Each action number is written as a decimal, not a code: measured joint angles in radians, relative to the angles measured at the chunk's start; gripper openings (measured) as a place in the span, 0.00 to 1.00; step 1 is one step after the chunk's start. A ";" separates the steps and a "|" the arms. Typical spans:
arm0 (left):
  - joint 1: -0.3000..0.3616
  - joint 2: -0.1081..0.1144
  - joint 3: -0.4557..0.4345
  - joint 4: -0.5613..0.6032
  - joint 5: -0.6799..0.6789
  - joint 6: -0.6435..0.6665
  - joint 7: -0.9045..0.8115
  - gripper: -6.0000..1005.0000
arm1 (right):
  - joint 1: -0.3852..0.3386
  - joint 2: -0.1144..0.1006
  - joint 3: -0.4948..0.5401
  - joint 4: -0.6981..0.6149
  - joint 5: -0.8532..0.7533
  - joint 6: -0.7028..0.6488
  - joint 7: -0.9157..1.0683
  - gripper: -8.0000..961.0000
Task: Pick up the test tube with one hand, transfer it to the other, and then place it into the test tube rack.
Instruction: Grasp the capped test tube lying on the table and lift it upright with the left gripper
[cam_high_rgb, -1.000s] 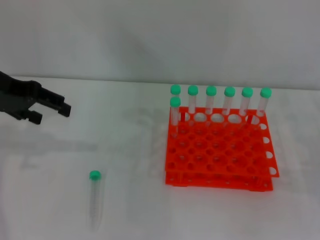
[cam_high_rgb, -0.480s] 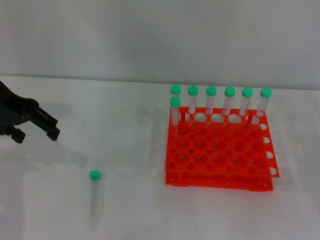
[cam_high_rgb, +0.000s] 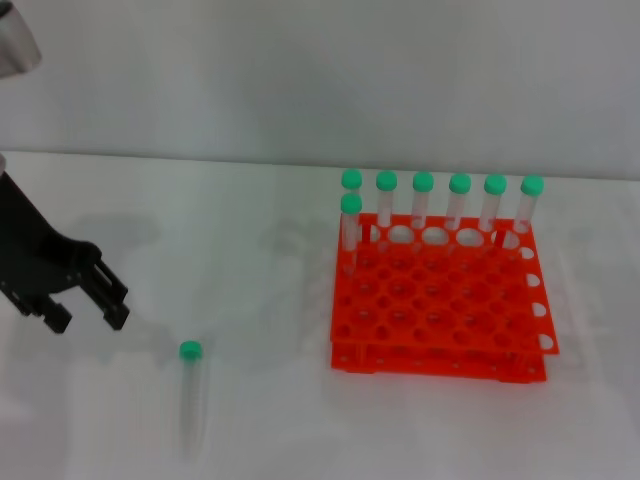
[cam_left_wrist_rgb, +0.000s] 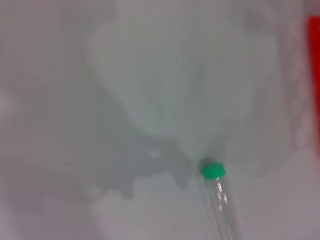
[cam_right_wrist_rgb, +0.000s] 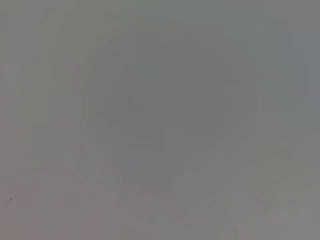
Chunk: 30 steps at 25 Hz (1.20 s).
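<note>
A clear test tube with a green cap (cam_high_rgb: 190, 392) lies flat on the white table in the head view, cap pointing away from me. It also shows in the left wrist view (cam_left_wrist_rgb: 220, 200). My left gripper (cam_high_rgb: 88, 317) is black, open and empty, just left of the tube's cap and a little farther back. The orange-red test tube rack (cam_high_rgb: 440, 305) stands to the right with several green-capped tubes upright along its back row. My right gripper is out of view; the right wrist view shows only plain grey.
The white table (cam_high_rgb: 260, 300) runs to a pale wall at the back. One rack tube (cam_high_rgb: 349, 225) stands in the second row at the rack's back-left corner. Open table lies between the lying tube and the rack.
My left gripper has moved down and toward me, from the far left edge of the table to just left of the lying tube's cap. The tube and rack have not moved.
</note>
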 joint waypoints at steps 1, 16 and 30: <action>-0.005 -0.007 0.002 -0.011 0.017 -0.001 -0.001 0.71 | 0.000 0.000 0.000 0.000 0.000 0.000 0.000 0.88; 0.000 -0.045 0.001 -0.059 0.116 -0.092 0.005 0.70 | -0.002 0.003 0.000 0.001 0.000 -0.002 0.000 0.88; 0.004 -0.094 -0.054 -0.129 0.109 -0.116 -0.026 0.71 | 0.000 0.000 -0.003 0.010 -0.001 -0.007 0.000 0.88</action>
